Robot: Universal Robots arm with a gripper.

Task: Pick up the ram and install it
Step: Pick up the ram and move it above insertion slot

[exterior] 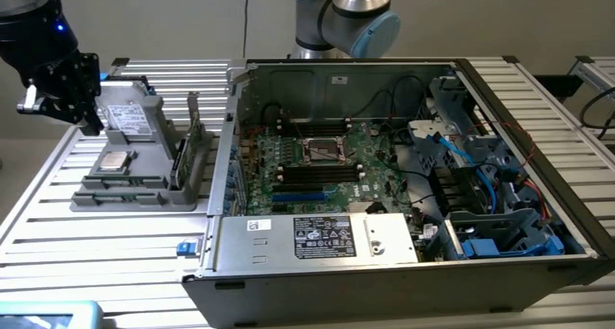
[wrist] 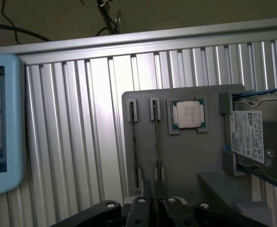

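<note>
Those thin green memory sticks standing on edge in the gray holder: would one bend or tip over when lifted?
Probably stiff: the ram stick stands straight on its edge without sagging. Likely light, since it looks so thin. Outside the slots of the gray holder it would probably tip, as that edge is very narrow.

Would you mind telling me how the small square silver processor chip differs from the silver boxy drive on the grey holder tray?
The square silver processor chip is much smaller than the silver boxy drive. The chip has a green rim and a bare metal top; the drive carries a white printed label. Both sit on the grey holder tray.
</note>
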